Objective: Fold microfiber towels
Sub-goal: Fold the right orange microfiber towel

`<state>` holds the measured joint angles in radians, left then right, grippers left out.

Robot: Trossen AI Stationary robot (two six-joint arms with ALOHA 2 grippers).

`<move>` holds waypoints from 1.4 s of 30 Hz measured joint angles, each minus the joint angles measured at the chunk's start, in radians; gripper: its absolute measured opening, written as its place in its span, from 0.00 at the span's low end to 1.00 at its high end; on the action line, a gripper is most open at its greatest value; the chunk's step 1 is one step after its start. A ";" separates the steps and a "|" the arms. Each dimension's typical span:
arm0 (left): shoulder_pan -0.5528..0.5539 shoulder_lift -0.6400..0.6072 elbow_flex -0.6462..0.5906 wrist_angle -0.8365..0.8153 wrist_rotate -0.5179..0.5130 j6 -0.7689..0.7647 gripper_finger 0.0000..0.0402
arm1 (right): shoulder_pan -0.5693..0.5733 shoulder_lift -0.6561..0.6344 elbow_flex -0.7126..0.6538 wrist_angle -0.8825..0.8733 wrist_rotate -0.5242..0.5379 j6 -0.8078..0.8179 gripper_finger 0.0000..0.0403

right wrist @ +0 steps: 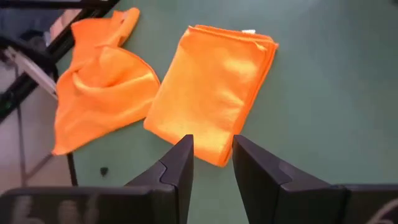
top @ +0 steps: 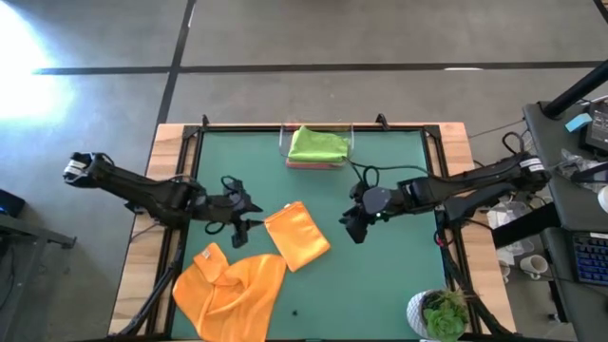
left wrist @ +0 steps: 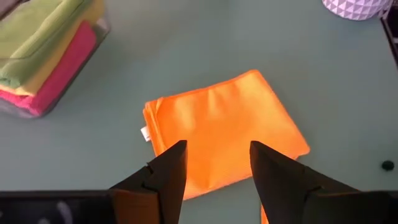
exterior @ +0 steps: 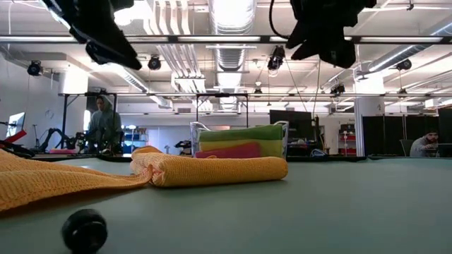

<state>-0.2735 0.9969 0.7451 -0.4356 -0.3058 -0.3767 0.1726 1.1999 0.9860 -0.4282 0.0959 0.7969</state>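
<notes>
Both open, empty pincers, left (top: 249, 215) and right (top: 353, 228), should lift the folded orange towel (top: 297, 236) level, mid-desk.

Bright ceiling lamps (exterior: 229, 14) glare in the low view, and daylight whitens the floor (top: 28, 47) beyond the table's far left corner. The small black knob (exterior: 85, 231) near the low camera is blurred.

My fingers (left wrist: 168, 177) stood apart and held nothing, well above the near edge of the folded orange towel (left wrist: 224, 127), which lay flat on the green bench (left wrist: 205, 43). Off to one side, green, yellow and pink towels (left wrist: 43, 50) sat stacked in a clear tray (left wrist: 37, 111).
</notes>
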 joint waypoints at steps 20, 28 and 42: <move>0.263 -0.036 -0.180 0.016 0.259 0.066 0.40 | 0.111 0.332 0.002 0.246 -0.020 0.439 0.28; 0.422 0.081 -0.169 0.158 0.503 0.179 0.40 | 0.152 0.407 0.001 0.389 -0.020 0.551 0.28; 0.445 0.359 -0.112 0.384 0.700 0.175 0.40 | 0.231 0.407 0.001 0.372 0.043 0.711 0.28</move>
<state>0.1711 1.3560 0.6334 -0.0517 0.3938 -0.2012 0.4034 1.6073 0.9873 -0.0562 0.1392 1.5079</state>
